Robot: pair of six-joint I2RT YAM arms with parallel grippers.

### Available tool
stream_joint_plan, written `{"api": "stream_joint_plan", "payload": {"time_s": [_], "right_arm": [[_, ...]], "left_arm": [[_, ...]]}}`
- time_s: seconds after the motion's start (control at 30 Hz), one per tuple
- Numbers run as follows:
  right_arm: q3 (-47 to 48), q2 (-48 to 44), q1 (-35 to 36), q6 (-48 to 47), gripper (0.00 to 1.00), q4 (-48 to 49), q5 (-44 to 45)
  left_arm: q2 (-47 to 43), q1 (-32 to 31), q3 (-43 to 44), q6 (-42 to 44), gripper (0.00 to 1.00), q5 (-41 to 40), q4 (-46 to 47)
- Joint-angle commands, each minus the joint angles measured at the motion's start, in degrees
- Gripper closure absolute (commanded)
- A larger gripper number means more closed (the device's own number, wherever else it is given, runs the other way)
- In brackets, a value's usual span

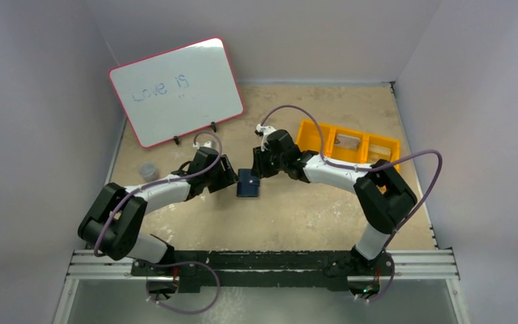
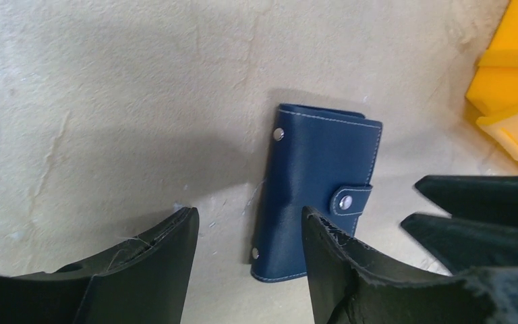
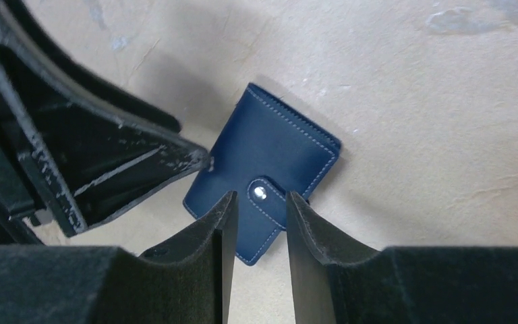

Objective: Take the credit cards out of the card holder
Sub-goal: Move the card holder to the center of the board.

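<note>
Lying flat on the table [image 1: 297, 216]: card holder [image 3: 270, 155], navy, folded, snapped shut, between both pincers. Right gripper [image 3: 261, 200]: jaws narrowly parted either side of the snap tab [image 3: 260, 192]; contact cannot be told. Left gripper [image 2: 249, 219]: jaws wide apart, holding nothing, holder just beyond its fingertips. Orange tray [image 1: 347, 143]: well apart.

whiteboard [image 1: 177, 92] propped far left | orange tray [image 1: 386, 147] far right | grey cup [image 1: 149, 171] near left edge

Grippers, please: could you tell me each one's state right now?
Left gripper: open, empty, above the navy-blue folding card holder.
Right gripper: slightly open at its snap tab.
</note>
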Motion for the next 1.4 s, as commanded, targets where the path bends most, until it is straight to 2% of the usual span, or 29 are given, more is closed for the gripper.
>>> {"api": "stream_joint_plan", "payload": {"time_s": [0.0, 0.13, 0.27, 0.5, 0.6, 0.7, 0.77, 0.93, 1.03, 1.2, 1.37], "right_arm": [[-0.6, 0.3, 0.3, -4.2, 0.64, 5.7, -5.7], [2.3, 3.9, 0.4, 0.2, 0.61, 0.9, 0.8], [0.5, 1.3, 1.3, 2.9, 0.57, -1.1, 7.6], [-0.9, 2.1, 1.7, 3.2, 0.51, 0.0, 3.8], [-0.5, 4.3, 1.7, 6.4, 0.50, -1.1, 1.6], [-1.4, 5.4, 1.5, 11.1, 0.57, 0.9, 0.4], [-2.4, 5.8, 1.3, 12.6, 0.66, 3.2, 0.0], [-3.0, 8.3, 0.4, 16.2, 0.74, 5.2, -2.4], [-6.9, 8.0, -1.7, 18.6, 0.79, 8.2, -4.0], [-13.4, 8.9, -6.8, 19.8, 0.79, 17.3, -13.3], [-11.6, 10.9, -7.0, 17.7, 0.78, 17.4, -12.8]], "left_arm": [[2.1, -0.6, -1.1, -2.8, 0.43, 1.5, 5.4], [4.9, -0.6, -2.9, -4.8, 0.43, 4.5, 9.1], [5.5, -0.6, -4.0, -5.9, 0.46, 3.3, 9.6], [5.1, -0.6, -4.2, -5.5, 0.48, 1.2, 8.6], [5.4, -0.6, -4.1, -5.2, 0.49, 1.6, 8.5], [5.4, -0.6, -4.1, -5.0, 0.50, 2.1, 8.3], [5.4, -0.6, -4.2, -4.9, 0.50, 2.8, 8.3], [4.9, -0.6, -5.0, -4.2, 0.49, 3.2, 6.8], [3.3, -0.6, -6.1, -4.0, 0.44, 1.1, 5.2], [2.6, -0.6, -7.9, -5.2, 0.41, 1.0, 8.6], [4.9, -0.7, -7.9, -5.5, 0.44, 3.3, 9.7]]}}
